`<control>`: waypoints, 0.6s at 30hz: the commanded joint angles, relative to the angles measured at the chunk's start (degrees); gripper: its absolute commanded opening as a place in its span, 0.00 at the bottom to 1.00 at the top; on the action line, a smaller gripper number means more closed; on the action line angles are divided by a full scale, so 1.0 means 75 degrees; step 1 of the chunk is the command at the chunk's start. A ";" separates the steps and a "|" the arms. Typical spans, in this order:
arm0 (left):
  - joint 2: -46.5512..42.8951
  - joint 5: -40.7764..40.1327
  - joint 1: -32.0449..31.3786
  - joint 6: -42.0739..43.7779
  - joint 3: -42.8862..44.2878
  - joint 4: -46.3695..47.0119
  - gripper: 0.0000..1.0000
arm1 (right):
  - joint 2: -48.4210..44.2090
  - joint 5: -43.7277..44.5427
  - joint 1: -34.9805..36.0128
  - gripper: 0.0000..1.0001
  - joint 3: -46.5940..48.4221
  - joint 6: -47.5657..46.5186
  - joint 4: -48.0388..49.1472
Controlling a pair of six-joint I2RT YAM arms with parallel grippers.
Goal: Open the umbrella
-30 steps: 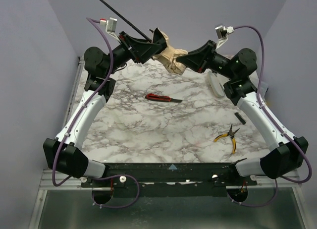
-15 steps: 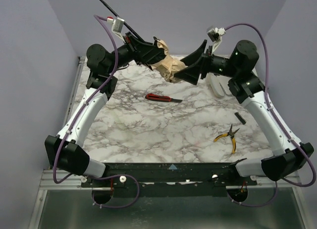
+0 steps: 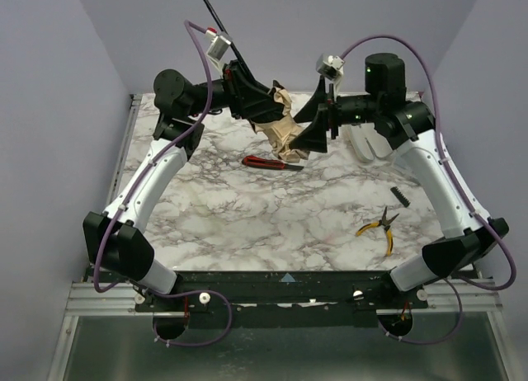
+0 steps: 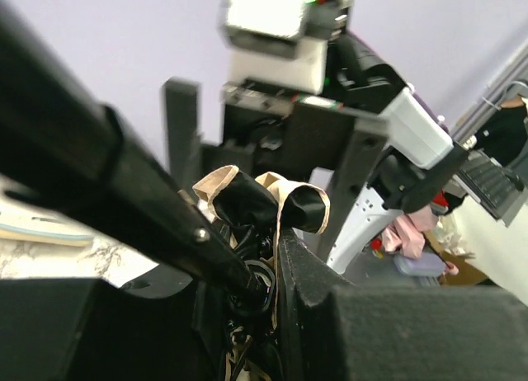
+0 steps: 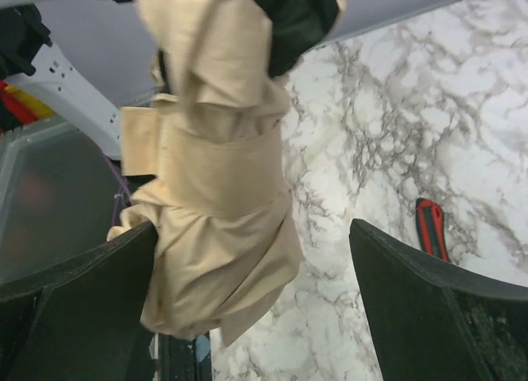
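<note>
The umbrella (image 3: 282,130) hangs above the back of the table as a folded tan bundle. Its thin black shaft (image 3: 211,11) slants up and to the left. My left gripper (image 3: 266,109) is shut on the umbrella where the shaft meets the ribs. The left wrist view shows the shaft (image 4: 124,191) running between my left gripper (image 4: 268,290) fingers, with black-lined folds (image 4: 272,204) beyond. My right gripper (image 3: 310,138) stands open at the bundle's lower end. In the right wrist view the tan fabric (image 5: 214,199) hangs against the left finger (image 5: 74,290), with my right gripper (image 5: 256,290) wide apart.
A red-handled cutter (image 3: 266,162) lies on the marble table (image 3: 247,224) under the umbrella, also seen as a red cutter (image 5: 431,228) from the right wrist. Yellow-handled pliers (image 3: 379,227) and a small black strip (image 3: 400,195) lie at the right. A white object (image 3: 367,142) sits behind the right arm.
My left gripper has shut on the umbrella at the shaft. My right gripper has let go of the fabric and opened. Both arms came down and the shaft swung more upright.
</note>
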 commanded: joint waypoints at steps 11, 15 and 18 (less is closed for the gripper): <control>0.0257 0.0455 -0.0501 -0.0109 0.0961 0.0363 0.00 | 0.0126 -0.1132 0.0531 0.79 -0.0958 0.0220 0.1030; 0.0447 0.0458 -0.0608 -0.0091 0.1262 0.0096 0.00 | 0.0211 -0.1392 0.0556 0.41 -0.0982 0.0770 0.1761; 0.0330 0.0167 -0.0577 0.0203 0.1128 -0.0140 0.16 | 0.0121 -0.1022 0.0555 0.00 -0.1103 0.1295 0.2185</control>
